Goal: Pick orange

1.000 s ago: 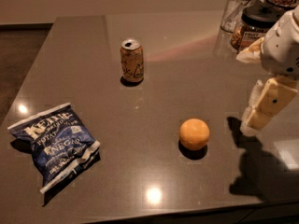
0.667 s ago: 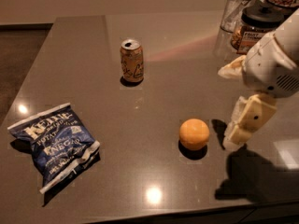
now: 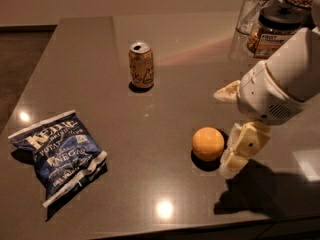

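Observation:
The orange [image 3: 208, 143], a small round yellow-orange fruit, sits on the dark table [image 3: 165, 89] right of centre, near the front. My gripper [image 3: 228, 130] comes in from the right and is open. One cream finger [image 3: 244, 148] hangs just right of the orange, close beside it. The other finger [image 3: 226, 92] shows above and behind the fruit. The orange is free on the table, and nothing is held.
An orange-brown drink can [image 3: 141, 65] stands upright behind and left of the orange. A blue chip bag [image 3: 59, 152] lies at the front left. A glass [image 3: 254, 10] and a lidded jar [image 3: 276, 28] stand at the back right. The table's front edge is close below the gripper.
My gripper has moved left and down toward the orange, from well to its right to right beside it. The orange, can and bag have not moved.

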`<state>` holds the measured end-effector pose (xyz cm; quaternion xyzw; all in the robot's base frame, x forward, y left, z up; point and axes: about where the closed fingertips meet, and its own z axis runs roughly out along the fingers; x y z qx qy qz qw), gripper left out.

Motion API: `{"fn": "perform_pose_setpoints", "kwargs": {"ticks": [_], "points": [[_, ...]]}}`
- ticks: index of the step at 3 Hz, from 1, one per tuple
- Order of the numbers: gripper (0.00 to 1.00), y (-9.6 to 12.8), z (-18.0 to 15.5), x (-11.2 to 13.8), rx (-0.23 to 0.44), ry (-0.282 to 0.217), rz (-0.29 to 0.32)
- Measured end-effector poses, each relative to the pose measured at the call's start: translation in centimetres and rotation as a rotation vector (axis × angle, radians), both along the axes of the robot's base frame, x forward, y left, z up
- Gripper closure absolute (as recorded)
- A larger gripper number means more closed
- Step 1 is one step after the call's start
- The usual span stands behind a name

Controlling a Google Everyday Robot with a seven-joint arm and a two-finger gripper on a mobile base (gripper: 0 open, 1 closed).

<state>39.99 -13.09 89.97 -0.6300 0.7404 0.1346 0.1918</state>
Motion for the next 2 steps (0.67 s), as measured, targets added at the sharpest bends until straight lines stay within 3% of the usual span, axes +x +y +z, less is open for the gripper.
{"fn": "perform_pose_setpoints", "kwargs": {"ticks": [2], "points": [[0.0,1.4,-3.2,-0.4,0.023,0.034,0.022]]}}
